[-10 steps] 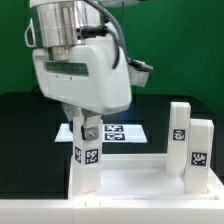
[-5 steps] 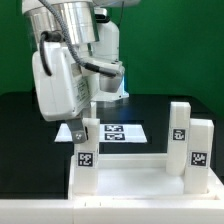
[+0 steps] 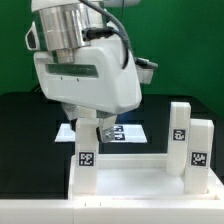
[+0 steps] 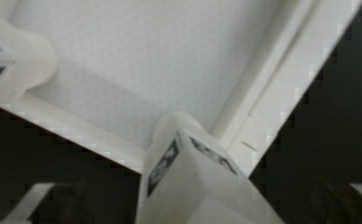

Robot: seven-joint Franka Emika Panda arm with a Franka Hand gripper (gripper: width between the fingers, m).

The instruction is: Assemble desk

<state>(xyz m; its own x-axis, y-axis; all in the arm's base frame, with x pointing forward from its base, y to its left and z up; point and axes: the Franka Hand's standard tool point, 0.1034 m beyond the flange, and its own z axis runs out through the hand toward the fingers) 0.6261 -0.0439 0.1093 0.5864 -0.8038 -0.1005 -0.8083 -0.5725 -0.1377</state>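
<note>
The white desk top (image 3: 135, 182) lies upside down at the front with its rim up. Three white tagged legs stand in its corners: one at the exterior view's left (image 3: 87, 163) and two at the right (image 3: 178, 128), (image 3: 200, 150). My gripper (image 3: 97, 130) hangs just over the top of the left leg. In the wrist view that leg (image 4: 199, 170) rises between the fingers, with a dark gap on each side of it. The jaws stand open and grip nothing. The tray's inner floor (image 4: 142, 70) and rim (image 4: 276, 75) show below.
The marker board (image 3: 122, 132) lies on the black table behind the desk top, partly hidden by my hand. A green backdrop closes off the back. The arm's white body fills the upper left of the exterior view.
My hand has turned about its vertical axis over the left leg, one way and then back. The legs and the desk top stay where they were.
</note>
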